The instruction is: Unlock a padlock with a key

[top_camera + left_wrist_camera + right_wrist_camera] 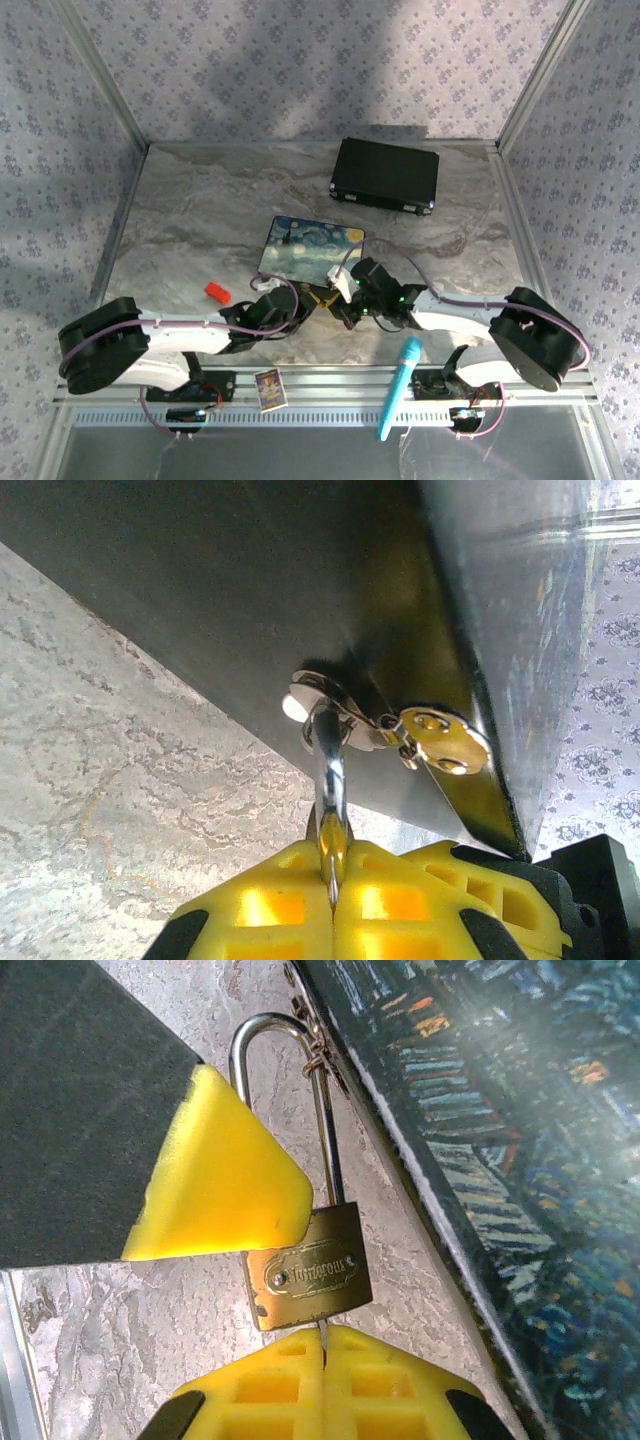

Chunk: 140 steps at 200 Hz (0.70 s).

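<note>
Tin (312, 250) and black case (385, 172) are closed, contents hidden. The padlock (305, 1275) is just beside the tin's near edge, with open bench (190, 220) to the left. The left end effector (333, 875) pinches its shackle; the right end effector (323, 1345) pinches a key (323, 1333) under the brass body. The left wrist view adds the tin's metal clasp at the shackle.

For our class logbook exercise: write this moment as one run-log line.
left hand: shut on shackle | right hand: shut on key at padlock base | painted tin alongside
</note>
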Each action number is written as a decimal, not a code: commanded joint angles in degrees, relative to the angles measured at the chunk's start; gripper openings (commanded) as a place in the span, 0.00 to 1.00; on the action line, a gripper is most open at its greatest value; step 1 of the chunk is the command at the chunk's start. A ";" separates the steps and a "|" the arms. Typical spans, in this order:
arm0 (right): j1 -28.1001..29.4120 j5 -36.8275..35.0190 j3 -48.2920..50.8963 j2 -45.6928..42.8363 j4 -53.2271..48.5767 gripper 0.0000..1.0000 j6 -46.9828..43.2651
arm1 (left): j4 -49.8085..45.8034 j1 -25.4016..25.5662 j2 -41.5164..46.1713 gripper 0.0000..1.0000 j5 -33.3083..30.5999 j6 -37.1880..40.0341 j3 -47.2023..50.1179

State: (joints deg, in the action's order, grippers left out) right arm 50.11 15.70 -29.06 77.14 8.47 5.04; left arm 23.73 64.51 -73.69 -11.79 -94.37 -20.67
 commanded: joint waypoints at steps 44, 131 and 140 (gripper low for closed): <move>-3.82 -5.81 2.01 0.46 -0.82 0.06 4.82 | 3.19 1.23 1.71 0.00 2.38 0.60 -0.59; -6.24 -1.34 3.94 -0.64 2.83 0.15 8.33 | 3.10 1.67 0.46 0.00 1.21 0.15 -0.35; -6.36 -0.78 4.59 -1.16 3.61 0.17 8.88 | 2.95 1.67 0.48 0.00 0.80 0.06 -0.02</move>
State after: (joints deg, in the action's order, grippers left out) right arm 45.98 19.68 -26.44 76.95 12.58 11.77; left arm 24.47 64.66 -73.71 -12.25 -94.37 -20.67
